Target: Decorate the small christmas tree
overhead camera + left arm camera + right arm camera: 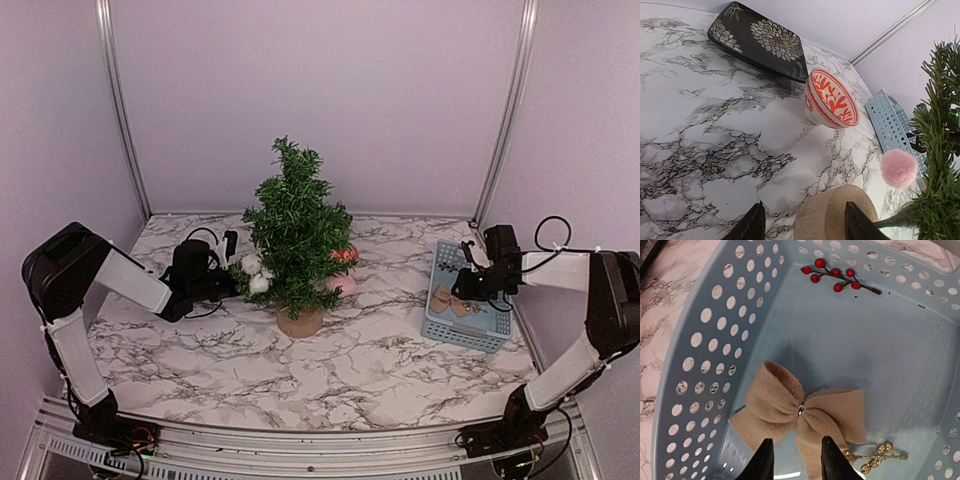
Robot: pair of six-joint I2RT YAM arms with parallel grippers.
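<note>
The small christmas tree [296, 225] stands upright, bristly, dark green.

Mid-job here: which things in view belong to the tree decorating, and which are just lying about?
Job: small christmas tree, pink pom-pom, blue basket, tan bow, red berry sprig, gold sprig.
Lying about: red-patterned bowl, dark floral plate.
</note>
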